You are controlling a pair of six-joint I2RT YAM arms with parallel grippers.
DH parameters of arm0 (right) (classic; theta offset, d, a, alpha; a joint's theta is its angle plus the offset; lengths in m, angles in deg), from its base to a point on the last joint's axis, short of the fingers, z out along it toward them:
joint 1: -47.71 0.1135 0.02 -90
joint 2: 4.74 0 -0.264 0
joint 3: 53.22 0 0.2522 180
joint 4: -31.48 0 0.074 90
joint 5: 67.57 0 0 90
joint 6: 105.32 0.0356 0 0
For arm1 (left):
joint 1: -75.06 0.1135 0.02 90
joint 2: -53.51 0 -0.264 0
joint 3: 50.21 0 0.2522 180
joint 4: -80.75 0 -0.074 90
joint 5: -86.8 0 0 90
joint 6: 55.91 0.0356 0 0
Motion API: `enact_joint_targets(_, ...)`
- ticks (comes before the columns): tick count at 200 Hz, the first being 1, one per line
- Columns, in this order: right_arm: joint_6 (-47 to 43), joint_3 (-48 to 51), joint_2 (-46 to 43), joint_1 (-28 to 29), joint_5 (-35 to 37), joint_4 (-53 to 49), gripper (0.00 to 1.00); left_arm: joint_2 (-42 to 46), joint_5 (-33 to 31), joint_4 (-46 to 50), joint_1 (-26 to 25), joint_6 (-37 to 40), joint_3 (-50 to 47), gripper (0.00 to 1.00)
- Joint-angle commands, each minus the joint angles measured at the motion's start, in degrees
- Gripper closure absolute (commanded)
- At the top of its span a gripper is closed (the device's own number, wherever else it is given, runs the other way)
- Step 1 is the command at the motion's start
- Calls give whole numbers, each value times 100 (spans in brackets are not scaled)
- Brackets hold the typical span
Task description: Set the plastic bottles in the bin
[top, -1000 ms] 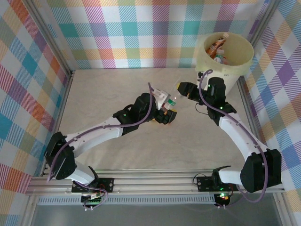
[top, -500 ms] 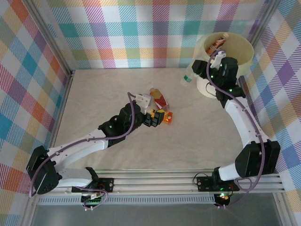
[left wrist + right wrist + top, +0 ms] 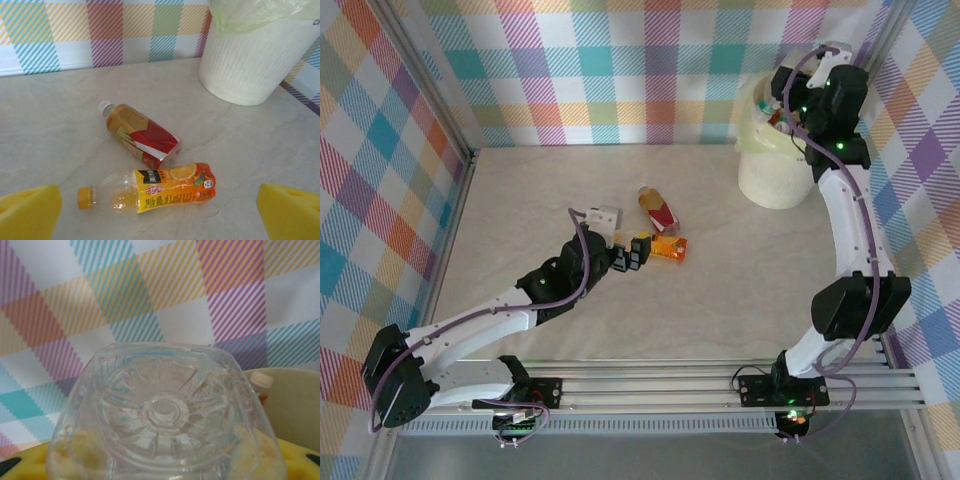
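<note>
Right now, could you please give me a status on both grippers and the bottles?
Left gripper open, short of red-label bottle and orange-label bottle on table. Right gripper shut on clear bottle over bin. Nothing blocking.

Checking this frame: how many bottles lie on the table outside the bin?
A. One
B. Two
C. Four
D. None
B: a red-labelled bottle and an orange-labelled bottle lie on their sides next to each other on the table, ahead of the open left pincer. The one other bottle outside the bin is a clear bottle gripped in the right pincer, up at the bin's rim.
</note>
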State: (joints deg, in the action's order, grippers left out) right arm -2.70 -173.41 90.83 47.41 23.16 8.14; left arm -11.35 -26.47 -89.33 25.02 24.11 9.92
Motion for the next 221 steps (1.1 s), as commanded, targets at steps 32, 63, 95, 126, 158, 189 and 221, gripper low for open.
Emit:
enact_joint_targets(32,-1017,-1485,991,-186,1312,-1006,63,243,-122,-61,111,-170,-106,0)
enact_joint_targets(63,-1592,-1675,1291,-198,2132,-1127,62,317,-150,-89,143,-240,-208,0)
enact_joint_targets(95,-2000,-1747,1558,-198,2576,-1250,59,308,-131,-56,177,-303,-220,0)
enact_joint_targets(126,-1917,-2111,1943,-195,2491,-1621,46,226,-97,-56,202,-353,-200,0)
enact_joint_targets(158,-1582,-2448,2169,-195,1907,-1888,22,133,-99,10,226,-459,-139,0)
enact_joint_targets(189,-1349,-2584,2195,-193,1395,-2003,12,44,-130,128,273,-582,-88,0)
enact_joint_targets(221,-1232,-2564,2107,-192,1110,-2083,10,1,-112,160,325,-683,-86,0)
